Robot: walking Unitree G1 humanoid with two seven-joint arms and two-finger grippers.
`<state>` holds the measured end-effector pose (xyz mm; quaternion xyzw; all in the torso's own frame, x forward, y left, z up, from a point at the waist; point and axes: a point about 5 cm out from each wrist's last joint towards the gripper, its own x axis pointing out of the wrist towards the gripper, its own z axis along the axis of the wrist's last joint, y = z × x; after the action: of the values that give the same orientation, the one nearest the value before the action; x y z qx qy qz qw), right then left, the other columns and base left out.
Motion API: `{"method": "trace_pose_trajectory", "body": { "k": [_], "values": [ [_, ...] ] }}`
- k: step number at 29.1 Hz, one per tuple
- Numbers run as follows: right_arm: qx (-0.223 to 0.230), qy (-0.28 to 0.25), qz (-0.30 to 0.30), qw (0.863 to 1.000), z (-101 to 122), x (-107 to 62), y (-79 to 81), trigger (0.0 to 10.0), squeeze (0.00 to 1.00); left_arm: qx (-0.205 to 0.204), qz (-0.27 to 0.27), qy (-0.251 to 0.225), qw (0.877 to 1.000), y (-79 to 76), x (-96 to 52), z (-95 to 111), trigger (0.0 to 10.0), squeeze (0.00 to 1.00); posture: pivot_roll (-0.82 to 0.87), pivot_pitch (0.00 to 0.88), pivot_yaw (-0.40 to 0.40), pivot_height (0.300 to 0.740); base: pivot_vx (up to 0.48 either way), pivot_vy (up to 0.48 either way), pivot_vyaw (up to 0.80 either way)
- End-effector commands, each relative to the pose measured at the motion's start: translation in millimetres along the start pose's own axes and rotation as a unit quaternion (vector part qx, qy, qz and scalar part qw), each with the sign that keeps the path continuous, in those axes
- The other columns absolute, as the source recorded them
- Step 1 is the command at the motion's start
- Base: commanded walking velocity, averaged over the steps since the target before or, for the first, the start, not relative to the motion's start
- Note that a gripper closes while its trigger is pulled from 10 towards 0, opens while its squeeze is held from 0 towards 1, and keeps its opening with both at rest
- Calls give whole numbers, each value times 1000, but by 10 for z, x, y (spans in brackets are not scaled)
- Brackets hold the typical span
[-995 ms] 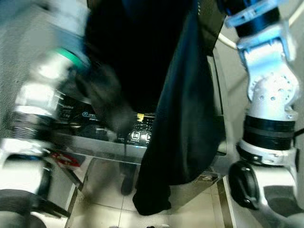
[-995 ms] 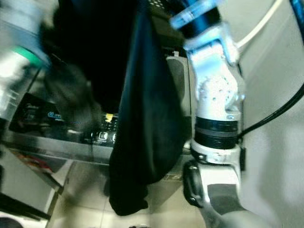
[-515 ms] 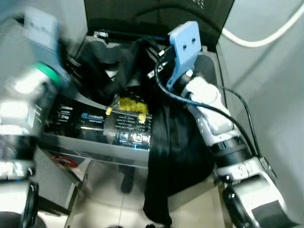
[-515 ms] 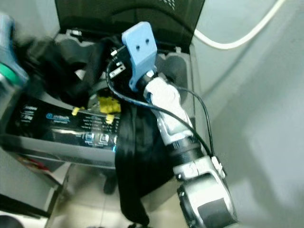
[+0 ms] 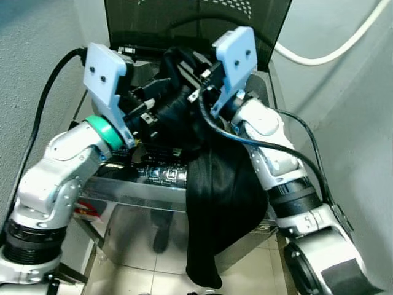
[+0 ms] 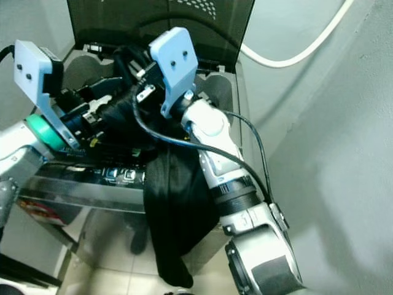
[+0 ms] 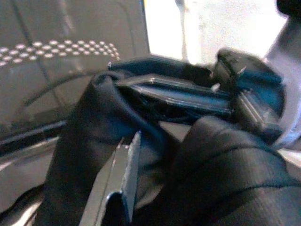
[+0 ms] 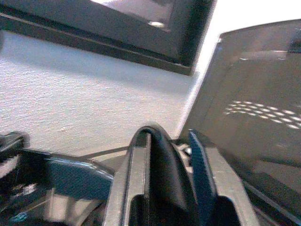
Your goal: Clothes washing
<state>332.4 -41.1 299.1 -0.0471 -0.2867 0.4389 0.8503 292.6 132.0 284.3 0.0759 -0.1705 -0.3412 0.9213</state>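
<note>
The right gripper's jaws are gripping dark cloth; the left gripper's are among dark cloth too, but I cannot tell whether it is gripping anything. The washing machine (image 5: 178, 184), its lid (image 5: 196, 21) standing raised at the top of the frame, is filling the centre. The black garment (image 5: 218, 196) is bunching over the tub opening and trailing down the machine's front toward the lower centre. The left gripper (image 5: 156, 107) and right gripper (image 5: 193, 80) are meeting at the bunch. Loading seems underway; next, the hanging part needs lifting inside.
</note>
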Motion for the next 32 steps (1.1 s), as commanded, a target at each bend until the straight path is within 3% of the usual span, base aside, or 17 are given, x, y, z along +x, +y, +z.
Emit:
{"method": "trace_pose_trajectory", "body": {
  "k": [1,7,9,15,16,17,24,29,32],
  "values": [
    [23,-16,53,998,66,25,140,10000,1000,23,15,6,1000,-26,-6,1,10000,0,72,58,-33,740,0,0,0],
    [53,-16,82,995,56,-31,220,10000,1000,34,33,7,999,-38,-50,32,10000,0,75,61,-38,740,0,0,0],
    [87,-24,108,990,57,-72,290,10000,1000,25,44,8,999,-59,-83,53,10000,0,75,63,-38,740,0,0,0],
    [102,-26,131,986,92,-120,323,10000,1000,31,52,5,998,-81,-83,58,10000,0,75,62,-37,740,0,0,0],
    [104,-25,136,985,111,-141,320,10000,639,37,52,4,998,-95,-82,64,10000,0,73,61,-37,740,0,0,0],
    [106,-24,139,984,123,-154,317,10000,0,41,52,4,998,-105,-81,69,10000,0,73,61,-37,740,0,0,0],
    [176,-66,159,969,312,-292,251,10000,0,72,37,10,997,-165,-110,112,10000,0,80,60,-34,740,0,0,0],
    [238,-103,156,953,409,-390,207,10000,0,51,8,22,998,-264,-116,65,10000,0,78,60,-32,740,0,0,0],
    [232,-87,152,957,372,-427,219,10000,0,52,-25,54,997,-344,-131,-43,10000,0,75,60,-29,740,0,0,0]
  ]
}}
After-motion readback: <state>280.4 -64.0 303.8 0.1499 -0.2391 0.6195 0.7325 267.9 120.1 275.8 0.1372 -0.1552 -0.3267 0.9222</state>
